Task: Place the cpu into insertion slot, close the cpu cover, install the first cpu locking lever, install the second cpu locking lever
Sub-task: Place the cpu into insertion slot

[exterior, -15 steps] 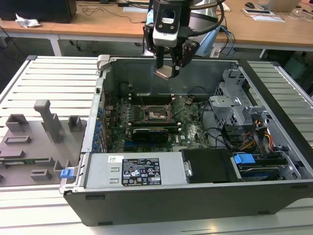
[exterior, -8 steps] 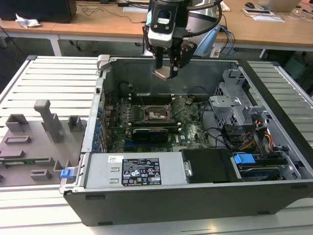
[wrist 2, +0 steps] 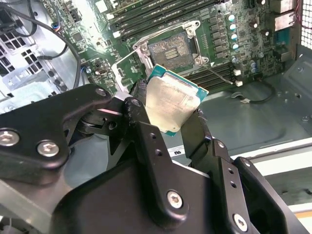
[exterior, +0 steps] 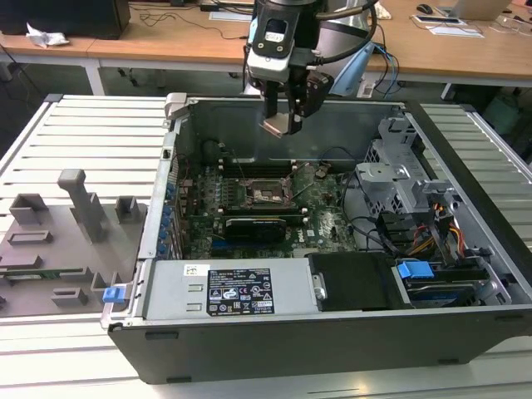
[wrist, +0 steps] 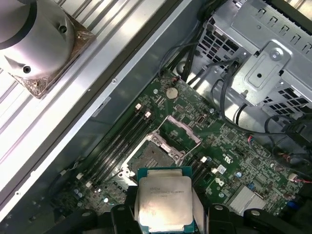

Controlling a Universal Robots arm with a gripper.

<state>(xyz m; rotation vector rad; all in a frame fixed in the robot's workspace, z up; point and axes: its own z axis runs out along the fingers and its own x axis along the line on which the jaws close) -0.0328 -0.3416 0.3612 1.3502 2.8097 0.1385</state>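
In the exterior view, well off to the left of the black two-fingered gripper, sits a grey plastic fixture tray. The gripper hangs over the open dark metal computer case, clamped on the small flat square cpu by two opposite edges. The chip looks light, stiff and thin, with delicate contacts underneath, so I judge an edge hold to be the right one. The square black insertion slot lies below the gripper, well apart, with its thin silver-grey cpu cover swung open. The second wrist view gives the chip's tan underside, and the first wrist view its silver top.
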